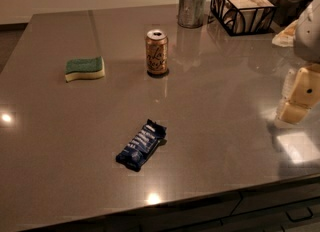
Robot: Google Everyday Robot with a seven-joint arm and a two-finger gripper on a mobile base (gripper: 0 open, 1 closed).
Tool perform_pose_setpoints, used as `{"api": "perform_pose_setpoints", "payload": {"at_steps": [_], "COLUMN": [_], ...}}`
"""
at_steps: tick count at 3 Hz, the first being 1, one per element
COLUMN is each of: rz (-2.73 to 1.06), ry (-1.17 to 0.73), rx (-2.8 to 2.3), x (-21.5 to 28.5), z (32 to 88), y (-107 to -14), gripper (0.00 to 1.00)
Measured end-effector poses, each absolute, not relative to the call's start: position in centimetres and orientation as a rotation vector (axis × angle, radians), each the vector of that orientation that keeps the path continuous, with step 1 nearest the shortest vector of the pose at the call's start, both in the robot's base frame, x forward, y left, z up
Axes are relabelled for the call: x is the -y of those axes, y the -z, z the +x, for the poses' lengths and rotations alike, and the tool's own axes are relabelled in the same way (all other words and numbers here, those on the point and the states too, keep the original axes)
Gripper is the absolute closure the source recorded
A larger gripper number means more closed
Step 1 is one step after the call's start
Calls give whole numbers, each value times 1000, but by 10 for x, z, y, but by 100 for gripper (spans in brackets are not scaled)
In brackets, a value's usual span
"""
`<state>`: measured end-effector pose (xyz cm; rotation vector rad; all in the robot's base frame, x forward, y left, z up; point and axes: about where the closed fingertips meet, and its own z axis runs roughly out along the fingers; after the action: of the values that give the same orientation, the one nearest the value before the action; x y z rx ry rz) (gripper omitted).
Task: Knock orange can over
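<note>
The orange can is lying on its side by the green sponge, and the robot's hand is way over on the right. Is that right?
No. The camera view shows the orange can standing upright, not on its side. The rest fits: the green sponge lies beside it, apart, and the gripper hangs far off at the right edge.

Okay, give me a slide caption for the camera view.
Orange can upright on the grey counter; the gripper hovers at the picture's right edge.
</note>
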<state>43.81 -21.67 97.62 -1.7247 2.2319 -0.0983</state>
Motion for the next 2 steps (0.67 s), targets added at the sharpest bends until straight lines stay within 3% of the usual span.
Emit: {"api": "perform_pose_setpoints", "payload": {"at_steps": [2], "rz": [-1697], "ry": [60], "rx": [-2207], "x": [200], "z": [459], "y": [-978], "gripper": [0]}}
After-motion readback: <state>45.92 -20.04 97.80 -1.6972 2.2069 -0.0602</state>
